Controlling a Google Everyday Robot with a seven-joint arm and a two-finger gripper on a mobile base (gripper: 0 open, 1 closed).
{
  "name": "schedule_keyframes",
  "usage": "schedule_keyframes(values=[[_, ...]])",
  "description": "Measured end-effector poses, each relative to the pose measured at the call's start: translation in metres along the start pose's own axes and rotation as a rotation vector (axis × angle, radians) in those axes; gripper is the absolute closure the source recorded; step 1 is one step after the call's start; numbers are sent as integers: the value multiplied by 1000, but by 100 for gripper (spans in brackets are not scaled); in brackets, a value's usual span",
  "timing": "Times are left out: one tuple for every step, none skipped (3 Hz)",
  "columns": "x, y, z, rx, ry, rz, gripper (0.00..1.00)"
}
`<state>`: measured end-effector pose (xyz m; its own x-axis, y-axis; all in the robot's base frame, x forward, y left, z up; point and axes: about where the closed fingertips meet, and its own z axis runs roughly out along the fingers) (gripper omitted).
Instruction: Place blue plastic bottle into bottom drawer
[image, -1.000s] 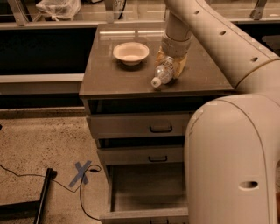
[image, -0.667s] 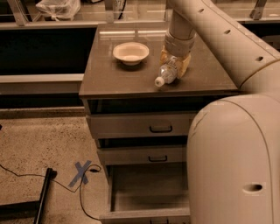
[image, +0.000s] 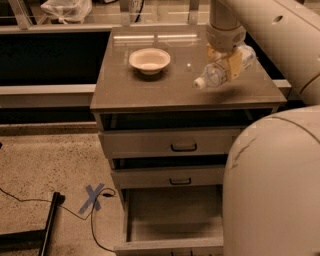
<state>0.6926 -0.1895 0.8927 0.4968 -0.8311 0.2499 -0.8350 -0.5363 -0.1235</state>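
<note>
Tool (image: 223, 63) was over the right front part of the counter (image: 150, 92), hanging from the arm that came down from the top right. Its two fingers were pinched on the bottle (image: 214, 76), one yellowish pad (image: 233, 65) on the near side of the body, the other on the far side. The bottle lay tilted in the grip: white cap down and out to the left of the tool, base up and out to its right. I couldn't tell if the cap end touched the counter or sat just above it. The bowl (image: 149, 60) was left of the tool, upright on the counter, well apart from the bottle. The cabinet drawers sat below and in front of the tool. The top drawer (image: 150, 144) and middle drawer (image: 150, 177) each had a dark handle and each stood pulled out slightly. The bottom drawer (image: 170, 245) was pulled far out, with nothing visible on the part of its tray floor that showed, well below the tool and a bit to its left. The robot body (image: 275, 190) blocked the right end of all three drawers. Far down-left of the tool on the floor were a blue tape X (image: 93, 197), a thin cable (image: 30, 201) and a dark bar (image: 50, 222). A plastic bag (image: 65, 9) sat far left of the tool, behind the counter.
</note>
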Motion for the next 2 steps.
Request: schedule_keyframes(values=[[3,-2,0,12,10,92,100],[3,-6,3,24,12,91,100]])
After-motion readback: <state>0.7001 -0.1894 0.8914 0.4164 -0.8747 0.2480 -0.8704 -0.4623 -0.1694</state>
